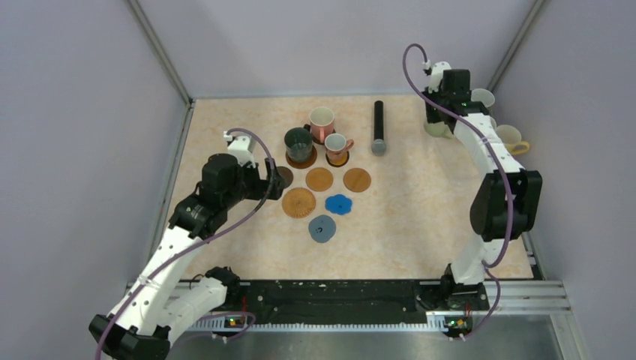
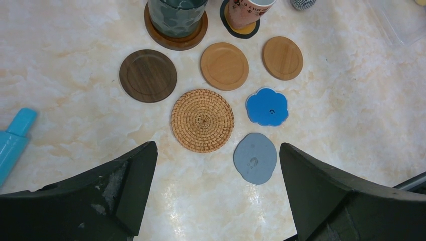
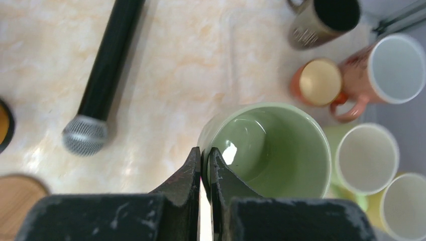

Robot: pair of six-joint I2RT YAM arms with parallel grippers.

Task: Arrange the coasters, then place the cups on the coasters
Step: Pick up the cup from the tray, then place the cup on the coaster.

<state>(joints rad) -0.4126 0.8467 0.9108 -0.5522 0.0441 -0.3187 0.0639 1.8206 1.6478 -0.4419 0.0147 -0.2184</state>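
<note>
1. Coasters, overhead view, in use: a brown round wooden coaster [image 1: 301,161] lay under a dark green ceramic mug [image 1: 298,142]. Just right of it, a black-and-orange round coaster [image 1: 337,159] lay under a small pink ceramic mug [image 1: 337,144]. A larger pink ceramic mug [image 1: 322,121] stood behind both on a dark coaster.
2. Overhead view, bare mats nearer the arms:
   - A left tan wooden disc [image 1: 319,178] and a right tan wooden disc [image 1: 357,180] lay side by side.
   - A woven rattan round coaster [image 1: 298,202] lay beside a blue flower-shaped coaster [image 1: 339,204].
   - A grey-blue oval coaster [image 1: 322,228] lay nearest the arms.
3. Overhead view, other items: a long black microphone with grey mesh head [image 1: 379,127] lay right of the mugs. A white-lined pale mug [image 1: 482,97] and a yellow handled mug [image 1: 511,139] stood in the far right corner.
4. Left wrist view:
   - The left gripper [image 2: 216,148] hung above the rattan and grey-blue mats, fingers [image 2: 125,175] spread wide and holding nothing.
   - A dark walnut round coaster [image 2: 148,76] lay bare, left of the tan discs.
   - A turquoise plastic object [image 2: 12,143] showed at the left edge.
5. Right wrist view:
   - The right gripper [image 3: 204,150] was pinched almost together on the near wall of a pale green glazed mug [image 3: 271,150], one finger outside the rim and one inside.
   - Clustered right of this mug were a dark brown mug [image 3: 326,20], a small orange cup [image 3: 319,82] and a pink white-lined mug [image 3: 392,68].
   - Two pale white-lined cups stood at the frame's right edge.
</note>
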